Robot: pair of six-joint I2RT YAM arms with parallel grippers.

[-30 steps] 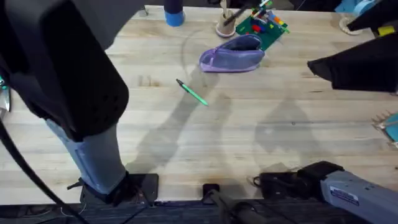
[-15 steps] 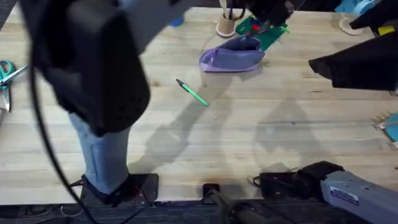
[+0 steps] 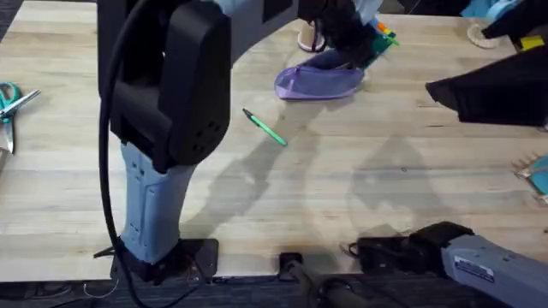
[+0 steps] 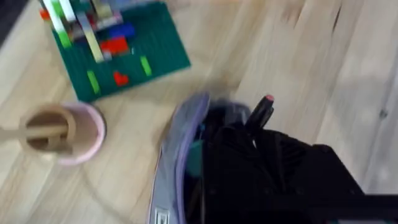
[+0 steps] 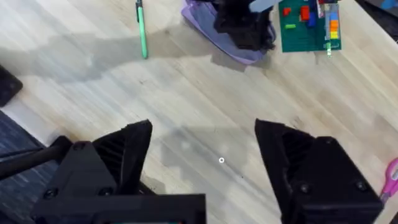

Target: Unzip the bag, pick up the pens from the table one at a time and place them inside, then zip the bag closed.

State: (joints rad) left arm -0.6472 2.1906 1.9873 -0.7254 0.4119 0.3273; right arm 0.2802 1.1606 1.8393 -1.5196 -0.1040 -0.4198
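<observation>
Bag: the lavender bag (image 3: 318,82) is lying in the upper middle of the overhead frame, its zipper mouth gaping open toward the top.
Black pen: a black pen (image 4: 259,112) with a reddish tip is sticking out above the open bag in the left wrist view, pinched by the left gripper.
Green pen: the green pen (image 3: 266,127) is lying at a slant on the table (image 3: 360,188), below and left of the bag, well apart from it.
Left gripper: the left gripper (image 3: 338,41) is hovering right over the bag's mouth, pinching the black pen.
Right gripper: the right gripper (image 5: 202,146) is hanging over bare table, fingers spread wide, holding nothing.
Brick plate: a green brick plate (image 4: 118,53) is sitting just beyond the bag.
Cup: a pink-rimmed cup (image 4: 59,132) is standing beside the plate.
Scissors: scissors (image 3: 10,101) are lying at the left edge.
</observation>
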